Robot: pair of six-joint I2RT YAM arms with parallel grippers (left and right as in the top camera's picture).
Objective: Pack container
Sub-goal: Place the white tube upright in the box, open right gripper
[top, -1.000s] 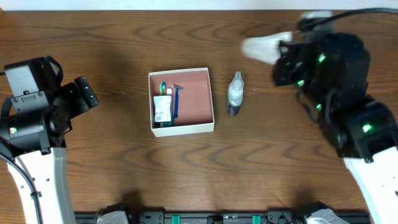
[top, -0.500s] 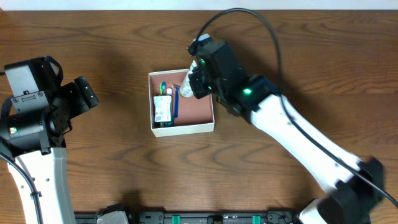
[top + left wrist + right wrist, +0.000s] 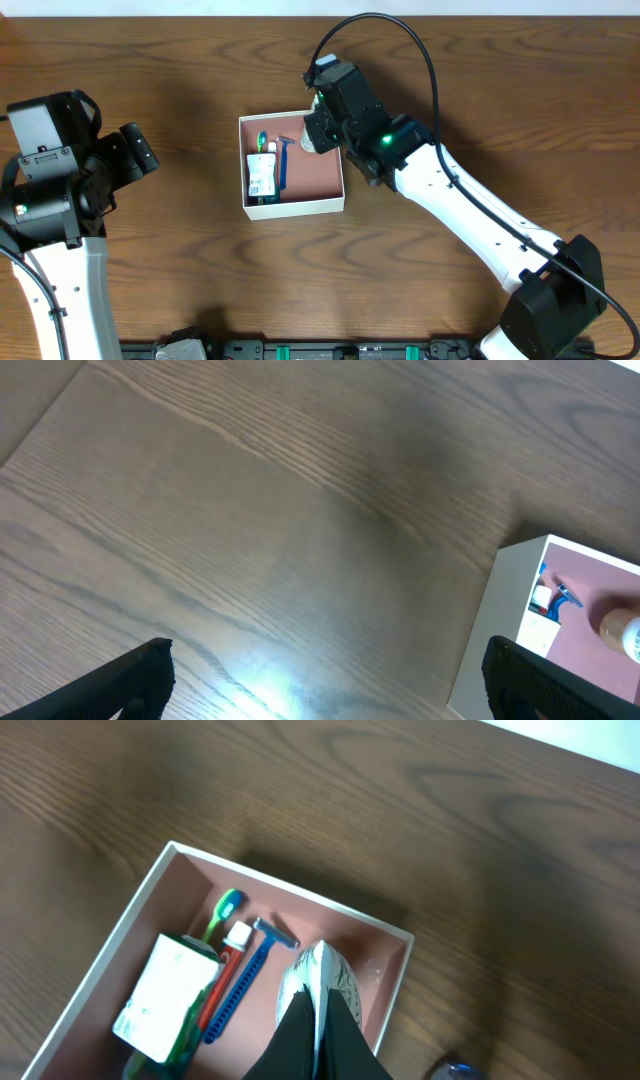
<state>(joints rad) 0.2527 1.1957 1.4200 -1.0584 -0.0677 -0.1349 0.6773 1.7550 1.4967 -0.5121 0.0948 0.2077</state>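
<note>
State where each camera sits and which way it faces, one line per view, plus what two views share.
Overhead: fixed above the brown wooden table, looking down; both arms show, the right gripper over the shallow white-walled, pink-lined square container.
Left wrist: above the table, looking down at it, container's corner at right; its open black fingertips show.
Right wrist: above the container, looking down; its fingers pinch a whitish bottle.
Shared: all show the container.
</note>
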